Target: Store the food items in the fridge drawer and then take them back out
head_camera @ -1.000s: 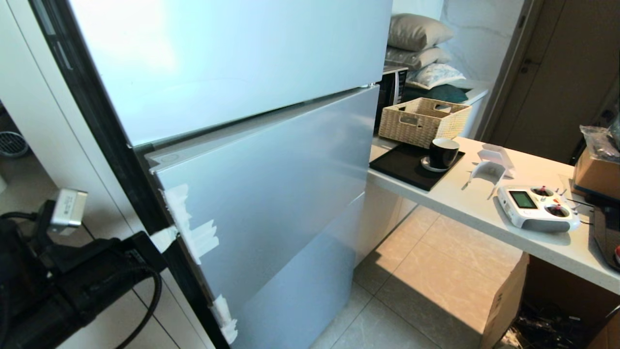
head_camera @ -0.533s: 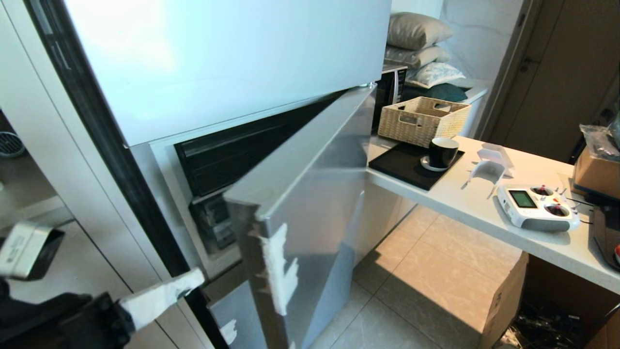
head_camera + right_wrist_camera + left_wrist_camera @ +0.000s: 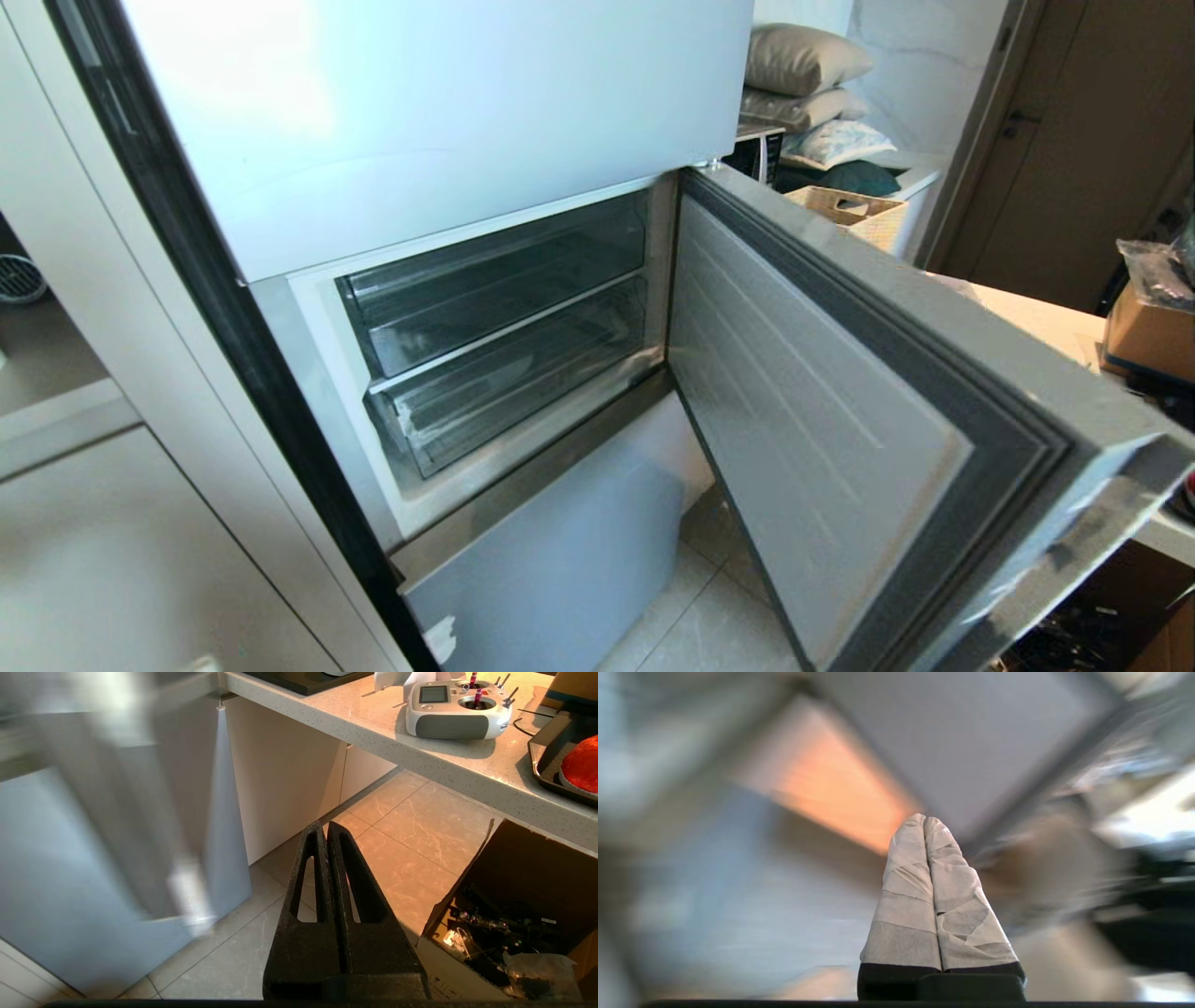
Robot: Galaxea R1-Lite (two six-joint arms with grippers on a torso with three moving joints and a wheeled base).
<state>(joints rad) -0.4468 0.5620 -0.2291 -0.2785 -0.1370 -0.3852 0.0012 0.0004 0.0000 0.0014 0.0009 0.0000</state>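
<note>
Now the fridge drawer, clear and stiff, is seen pushed in behind the open fridge door; its front lip should be hooked, while the left gripper and right gripper are shut, empty.

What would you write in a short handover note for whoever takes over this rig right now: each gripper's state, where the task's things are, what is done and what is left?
Left gripper: shut, empty, out of the head view.
Right gripper: shut, empty, parked above the floor beside the counter.
Middle fridge door: wide open. Two clear drawers inside are pushed in and look empty.
Food: one red item shows on a dark tray on the counter.
Left: pull out the drawer, store the food, then take it back out.
</note>
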